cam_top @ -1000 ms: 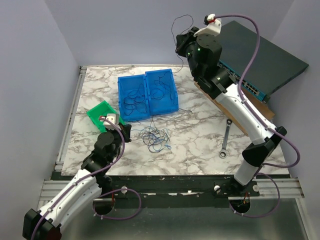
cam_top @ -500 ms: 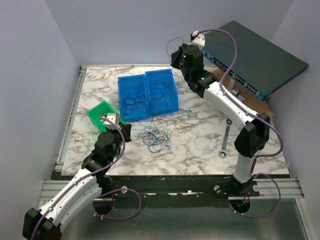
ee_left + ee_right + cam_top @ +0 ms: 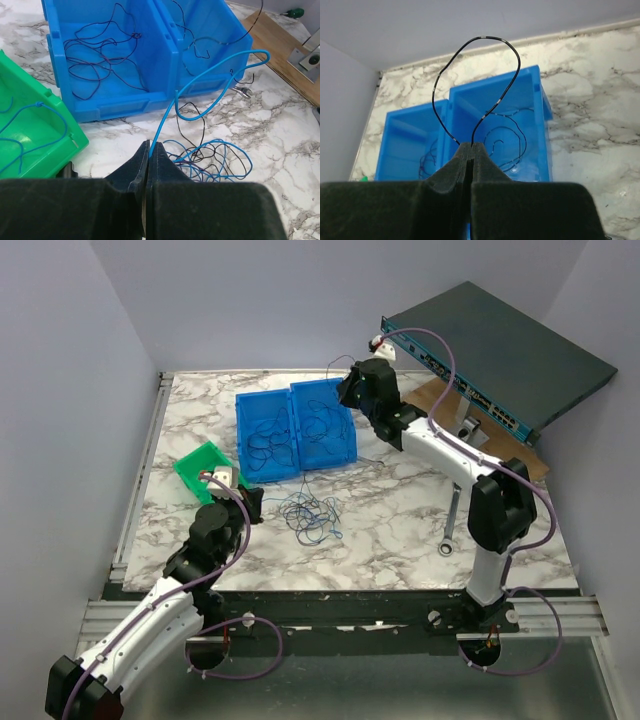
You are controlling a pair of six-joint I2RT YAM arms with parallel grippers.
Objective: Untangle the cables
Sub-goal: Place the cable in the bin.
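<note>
Two tight pinches: my left gripper [image 3: 149, 147] clamps a blue wire [image 3: 200, 80], my right gripper [image 3: 471, 146] a black wire [image 3: 485, 38]. Featherlight, springy, slippery; take near free ends.

Two blue bins [image 3: 295, 430] side by side, green bin [image 3: 200, 462] near, silver wrench [image 3: 450, 523] apart on marble table [image 3: 390, 530].

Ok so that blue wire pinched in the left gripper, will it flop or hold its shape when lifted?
Probably springy, not limp: the blue wire rises from the shut left gripper and holds a curved arch in the air. Likely very light, being hair-thin. It may well drag the tangle along, since its loops lie right by it.
</note>
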